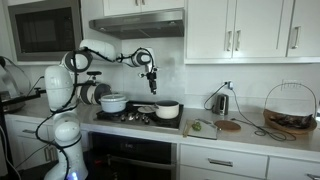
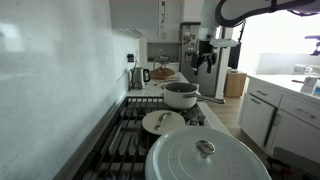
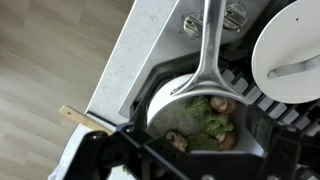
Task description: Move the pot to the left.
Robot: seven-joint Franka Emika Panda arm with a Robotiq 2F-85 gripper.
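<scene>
- While the arm stretches out over the stove [image 1: 126, 118], its gripper [image 1: 151, 78] hangs in the air above the burners, touching nothing; the jaws are apart.
- The pot [image 1: 168, 110], small, low and white with a dark inside, sits on the stove at the end nearer the kettle [image 1: 222, 100]. It also shows in an exterior view [image 2: 180, 95].
- A lid [image 1: 145, 110] lies between the pot and a larger white lidded pot [image 1: 113, 102].
- The wrist view looks down on the pot [image 3: 205, 125], which holds greens and mushrooms.
- Dark, round pan-like things stand behind the lidded pot.
</scene>
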